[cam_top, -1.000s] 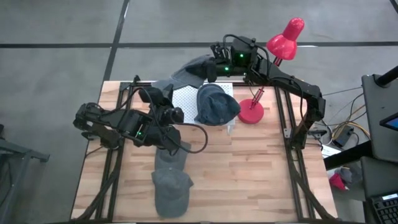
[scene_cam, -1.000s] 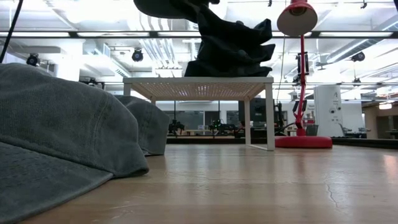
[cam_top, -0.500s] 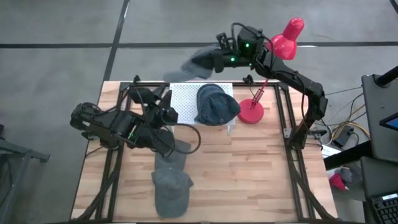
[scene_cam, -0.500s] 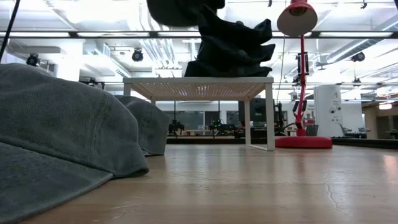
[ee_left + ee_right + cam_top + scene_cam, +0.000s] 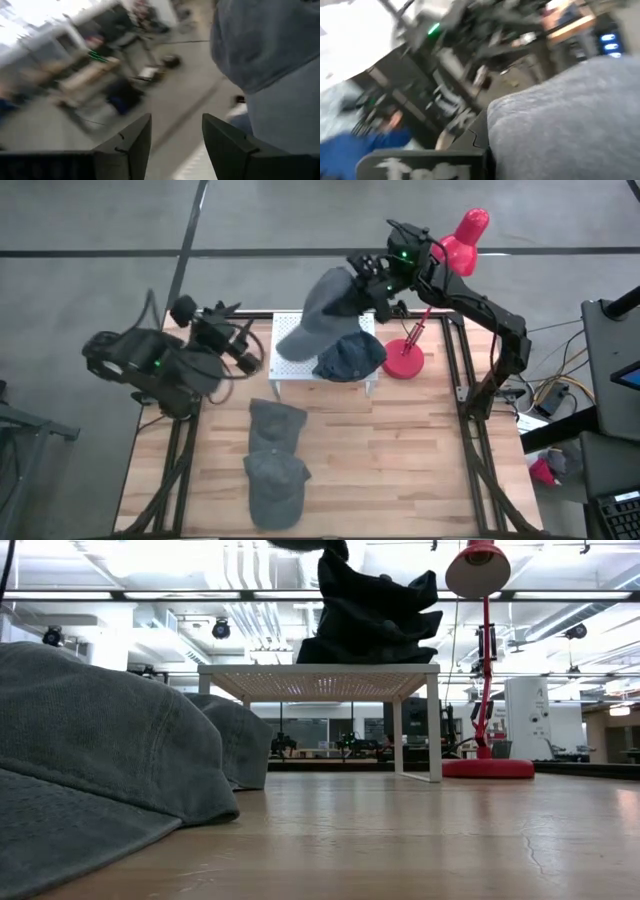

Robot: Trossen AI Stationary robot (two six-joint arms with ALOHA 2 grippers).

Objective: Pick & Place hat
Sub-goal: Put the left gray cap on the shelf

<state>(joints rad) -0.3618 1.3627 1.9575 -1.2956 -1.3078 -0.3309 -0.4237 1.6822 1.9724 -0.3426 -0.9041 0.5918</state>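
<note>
While held aloft, hat (image 5: 322, 310) over rack (image 5: 290, 345).

Right tool (image 5: 362, 278) clamped (left (image 5: 248, 352) parted)

— What's round the table (image 5: 400, 470)?
— Grey concrete floor (image 5: 90, 240) with dark seams. A red desk lamp (image 5: 455, 240) stands at the far edge.
— And beyond?
— Long ceiling lights (image 5: 180, 595), white beams, a big open room with distant benches.

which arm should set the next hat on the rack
Right: its gripper already holds a grey hat above the white rack. The left gripper is empty beside the rack.
</note>
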